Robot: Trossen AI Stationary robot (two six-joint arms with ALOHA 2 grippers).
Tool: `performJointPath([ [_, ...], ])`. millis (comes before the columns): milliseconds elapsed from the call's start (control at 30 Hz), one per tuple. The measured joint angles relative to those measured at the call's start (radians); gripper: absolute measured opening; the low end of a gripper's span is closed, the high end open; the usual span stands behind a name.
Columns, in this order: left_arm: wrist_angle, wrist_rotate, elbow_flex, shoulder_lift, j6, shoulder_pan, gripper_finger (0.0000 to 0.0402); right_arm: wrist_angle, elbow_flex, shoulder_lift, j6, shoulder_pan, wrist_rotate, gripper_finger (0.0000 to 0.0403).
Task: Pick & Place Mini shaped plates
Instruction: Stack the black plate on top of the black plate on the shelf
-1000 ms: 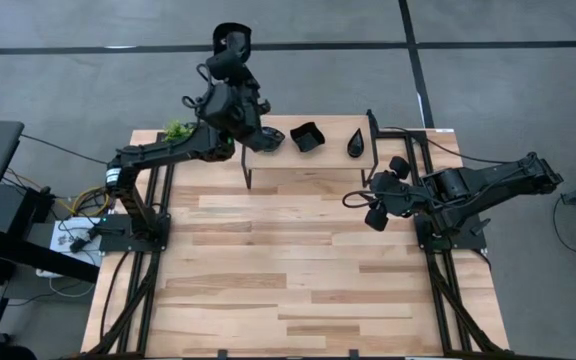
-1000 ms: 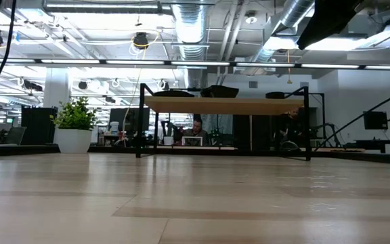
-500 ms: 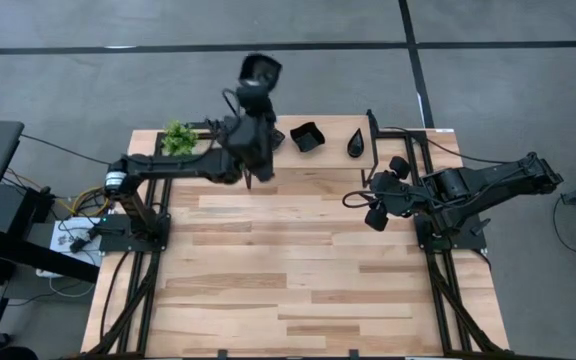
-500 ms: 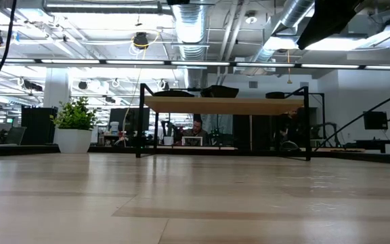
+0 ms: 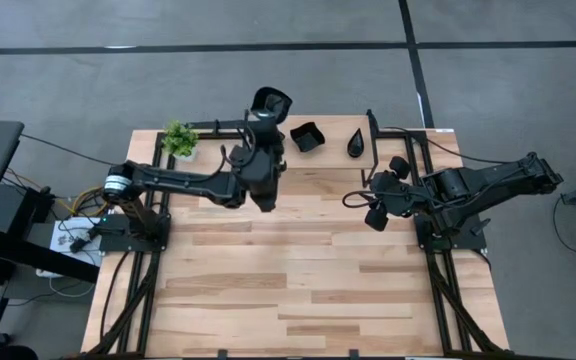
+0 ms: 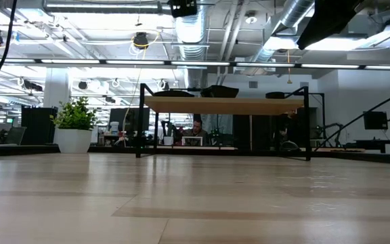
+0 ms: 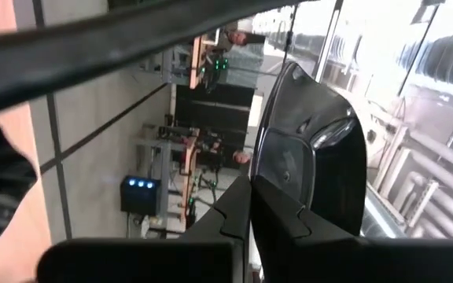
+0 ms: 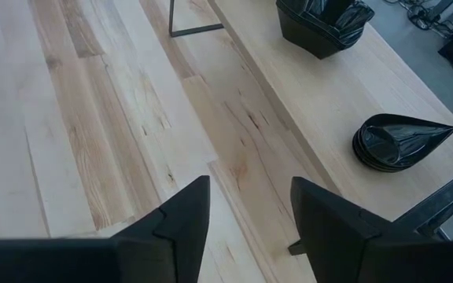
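Observation:
My left gripper [image 5: 267, 122] is raised high over the left part of the low wooden shelf [image 5: 333, 160] at the table's far side and is shut on one glossy black dish [image 7: 313, 149], which also shows in the high view [image 5: 271, 101]. On the shelf rest three stacks of black dishes: a wavy-edged square stack [image 5: 308, 137], a teardrop stack [image 5: 356, 143], and a left stack [image 6: 175, 93] that the arm hides from above. My right gripper [image 8: 250, 212] is open and empty over the table's right side [image 5: 370, 203]. My left gripper pinches the dish by its rim [image 7: 262, 185] between its two shut fingers [image 7: 234, 216]. The fingers point roughly level toward the table's far side. The dish stands out beyond the fingertips, on edge, lifted clear of shelf and table.
A small green potted plant [image 5: 178, 138] stands at the far left corner, beside the shelf's black legs [image 5: 247, 175]. The near wooden table top [image 5: 298, 280] lies bare. Beyond the table is an office room with a seated person [image 6: 196, 129].
My left gripper has come down over the shelf's left part with the dish and swung toward the table's right, its wrist turning. The dish is still lifted clear, high above the shelf.

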Motion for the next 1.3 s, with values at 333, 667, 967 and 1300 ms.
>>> performJointPath([
  [333, -0.001, -0.004, 0.0, 0.0, 0.11, -0.089, 0.0013, 0.0, 0.0, 0.0, 0.0, 0.0, 0.0, 0.0172],
  [667, 0.0, 0.068, -0.001, -0.033, 0.542, -0.043, 0.0013, 0.0, 0.0, 0.0, 0.0, 0.0, 0.0, 0.0171],
  [967, -0.001, 0.038, 0.0, -0.096, 0.95, -0.051, 0.0013, 0.0, 0.0, 0.0, 0.0, 0.0, 0.0, 0.0172],
  [1300, 0.005, -0.004, 0.0, -0.197, 1.134, -0.027, 0.0013, 0.0, 0.0, 0.0, 0.0, 0.0, 0.0, 0.0173],
])
